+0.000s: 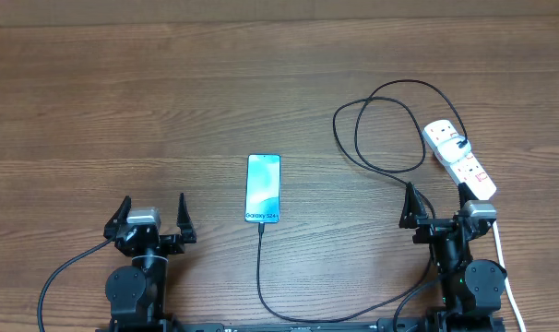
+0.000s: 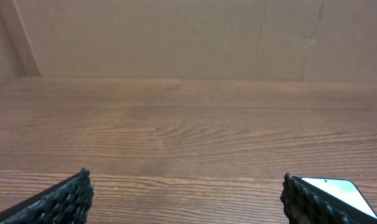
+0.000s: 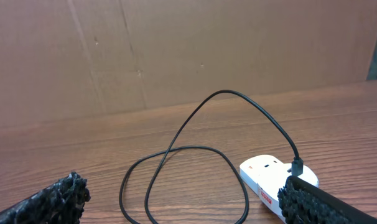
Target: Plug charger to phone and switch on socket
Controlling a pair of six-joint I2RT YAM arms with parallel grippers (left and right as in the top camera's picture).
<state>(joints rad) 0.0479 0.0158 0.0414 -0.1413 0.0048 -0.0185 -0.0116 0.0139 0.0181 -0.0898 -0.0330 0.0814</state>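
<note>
At the tabletop's [image 1: 123, 111] near left edge, the left end effector [image 1: 152, 214] is hovering with its fingers spread wide and holding nothing, probably parked clear of the work. Just to its right, the phone [image 1: 263, 188] is lying flat, screen up and glowing, with its labelled end facing the robot so the port is reachable. The charger [image 1: 259, 267] is running from that end toward the near edge, curving right and looping beside the socket [image 1: 459, 157]. Its tip is touching the phone, though I cannot tell whether it is seated. The right end effector [image 1: 436, 201] is hovering wide and empty at the socket's near end, likely lining up for the switch.
</note>
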